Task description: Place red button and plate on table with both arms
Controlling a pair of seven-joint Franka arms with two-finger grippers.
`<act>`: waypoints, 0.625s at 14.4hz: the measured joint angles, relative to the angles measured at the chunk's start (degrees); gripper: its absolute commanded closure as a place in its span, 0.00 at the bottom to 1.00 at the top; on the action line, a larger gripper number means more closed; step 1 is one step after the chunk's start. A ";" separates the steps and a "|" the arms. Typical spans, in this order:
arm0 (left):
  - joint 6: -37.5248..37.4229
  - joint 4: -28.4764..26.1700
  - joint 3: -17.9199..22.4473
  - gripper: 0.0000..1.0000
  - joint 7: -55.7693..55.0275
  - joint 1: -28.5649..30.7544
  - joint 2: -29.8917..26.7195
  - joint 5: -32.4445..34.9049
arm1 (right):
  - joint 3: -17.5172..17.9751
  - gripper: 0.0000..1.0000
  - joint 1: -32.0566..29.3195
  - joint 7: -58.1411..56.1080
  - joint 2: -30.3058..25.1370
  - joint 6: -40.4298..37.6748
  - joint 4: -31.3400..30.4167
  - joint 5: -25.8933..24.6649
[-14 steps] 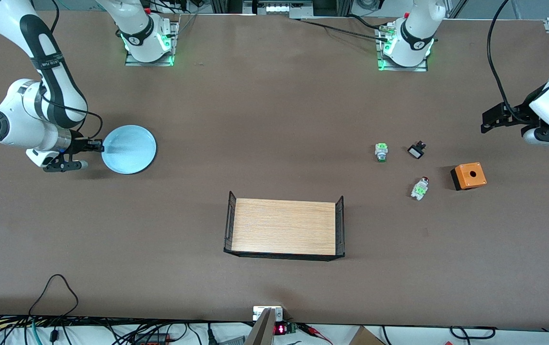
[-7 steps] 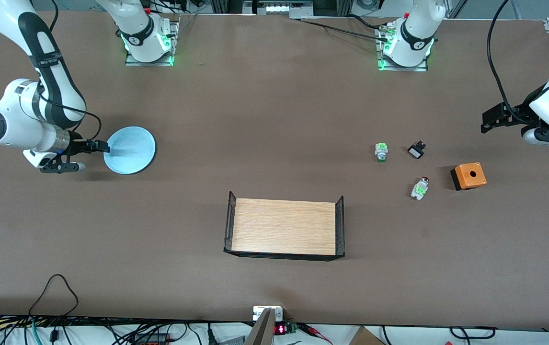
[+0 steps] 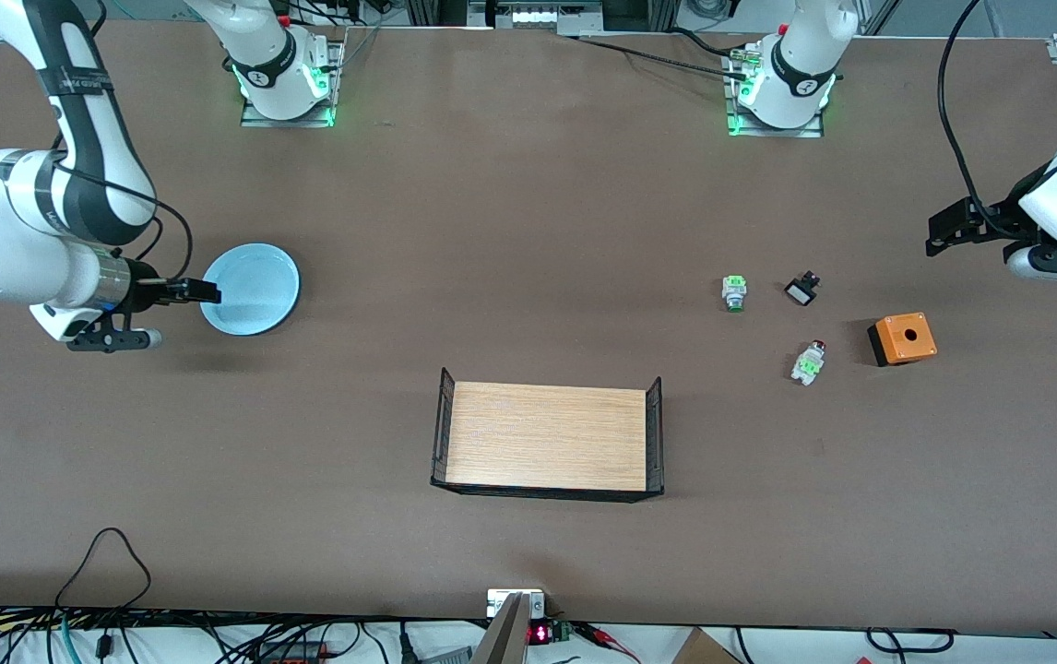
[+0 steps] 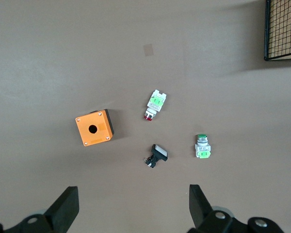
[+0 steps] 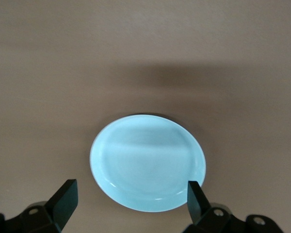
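Note:
The light blue plate [image 3: 250,289] lies flat on the brown table [image 3: 510,231] toward the right arm's end. My right gripper [image 3: 201,293] is open and empty, up over the plate's edge; in the right wrist view the plate [image 5: 148,162] shows between its spread fingers [image 5: 65,194]. The red button [image 3: 809,361] lies on its side on the table toward the left arm's end. My left gripper [image 3: 953,235] is open and empty, up over the table near that end. The left wrist view shows the red button [image 4: 154,104] well clear of its gripper [image 4: 131,213].
A green-capped button [image 3: 734,292], a small black-and-white part [image 3: 801,290] and an orange box [image 3: 902,337] lie around the red button. A wooden tray with black mesh ends [image 3: 547,449] stands mid-table, nearer the front camera.
My right gripper has drawn up over the plate's rim. The plate stays on the table. The left arm has not moved.

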 measured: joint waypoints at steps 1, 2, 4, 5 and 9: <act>0.00 0.00 0.00 0.00 0.00 0.00 0.00 0.00 | 0.29 0.00 0.75 0.96 -0.03 -0.62 1.07 -0.15; 0.00 0.00 0.00 0.00 0.00 0.00 0.00 0.00 | 0.38 0.00 1.36 1.60 -0.15 -1.78 2.51 -0.62; 0.00 0.00 0.00 0.00 0.00 0.00 0.00 0.00 | 0.38 0.00 1.95 1.96 -0.60 -7.30 7.34 -1.72; 0.00 0.00 0.00 0.00 0.00 0.00 0.00 0.00 | 0.38 0.00 2.02 2.03 -0.87 -11.43 10.80 -2.38; 0.00 0.00 0.00 0.00 0.00 0.00 0.00 0.00 | 0.37 0.00 3.13 8.20 -1.72 -25.67 25.38 -3.22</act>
